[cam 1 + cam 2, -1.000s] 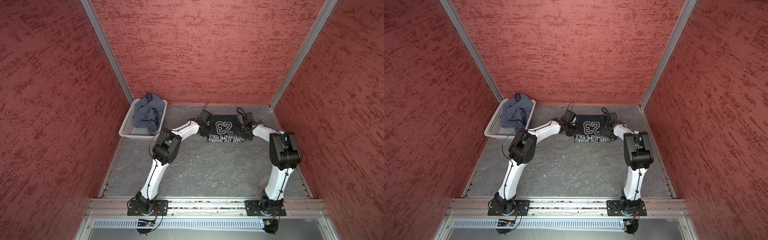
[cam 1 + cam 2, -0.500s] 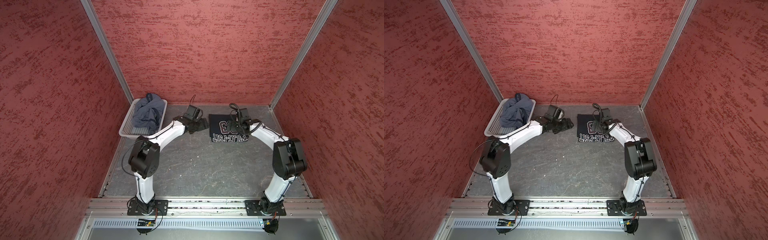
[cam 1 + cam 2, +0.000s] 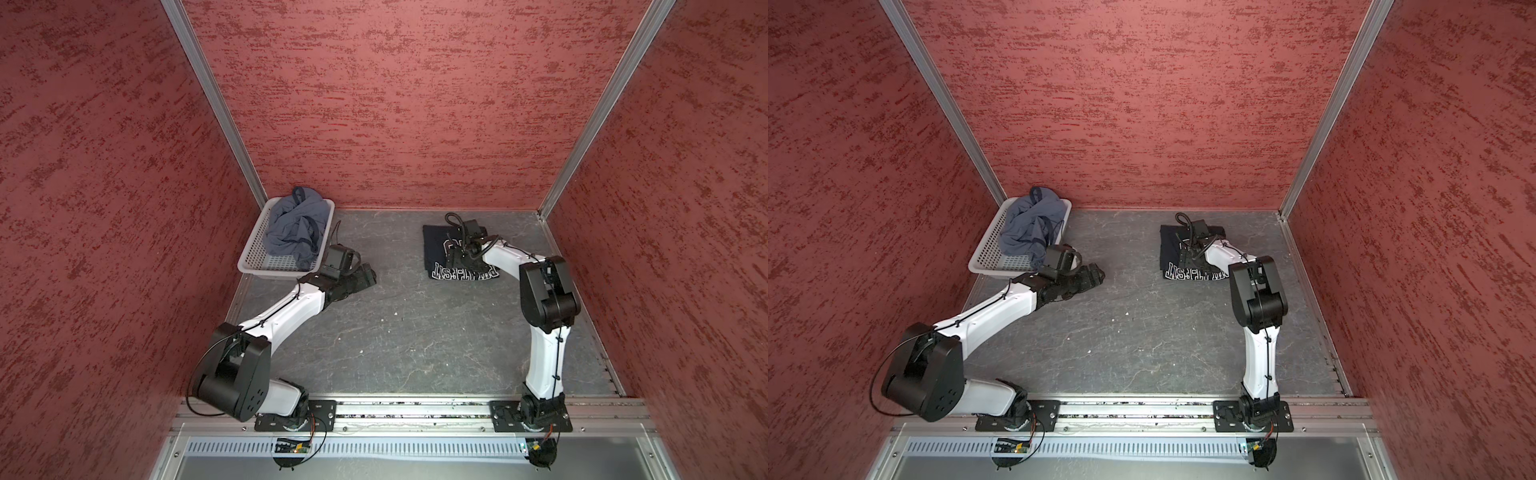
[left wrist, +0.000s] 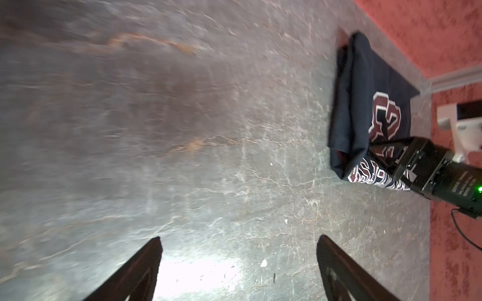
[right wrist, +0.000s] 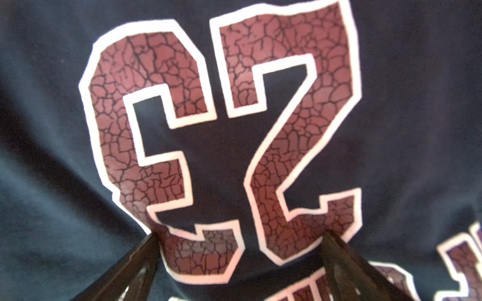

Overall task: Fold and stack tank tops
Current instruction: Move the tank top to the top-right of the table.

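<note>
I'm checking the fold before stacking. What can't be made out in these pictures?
- Navy tank top: in both top views the right arm covers much of its print; the right wrist view's edge cuts off the word.
- Blue-grey tank top: crumpled in the basket, its own folds hide any print.
- Right gripper: whether its open fingertips touch the cloth is unclear.
- Table: blurred in the left wrist view.

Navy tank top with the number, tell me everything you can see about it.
The navy tank top is folded into a compact rectangle, lying flat on the grey tabletop near the back wall, on the robot's right. Soft dark cloth, maroon crackle-print 23 outlined in white, white-edged lettering along its near edge; stacked layers show at one side. The right gripper is over the number, jaws open, fingertips seemingly touching the cloth.
</note>
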Tool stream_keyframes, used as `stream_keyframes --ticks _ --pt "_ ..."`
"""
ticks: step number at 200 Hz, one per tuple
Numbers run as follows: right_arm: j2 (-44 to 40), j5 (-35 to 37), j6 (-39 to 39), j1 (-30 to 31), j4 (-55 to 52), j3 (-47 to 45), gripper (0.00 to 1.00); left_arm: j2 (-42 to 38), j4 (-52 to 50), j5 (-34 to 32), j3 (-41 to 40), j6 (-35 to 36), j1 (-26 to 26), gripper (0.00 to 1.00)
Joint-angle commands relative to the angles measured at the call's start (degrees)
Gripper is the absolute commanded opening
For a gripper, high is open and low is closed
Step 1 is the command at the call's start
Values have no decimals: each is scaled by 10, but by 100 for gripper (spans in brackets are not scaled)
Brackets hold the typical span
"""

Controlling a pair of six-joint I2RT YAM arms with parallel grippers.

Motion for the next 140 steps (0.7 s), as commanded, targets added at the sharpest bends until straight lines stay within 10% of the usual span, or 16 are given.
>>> stream_keyframes --ticks 1,140 --pt "33 26 -12 -53 -14 21 97 -48 9 -2 -18 3 25 94" --pt "54 40 -58 -169 -61 98 99 -149 -121 -15 10 40 144 95"
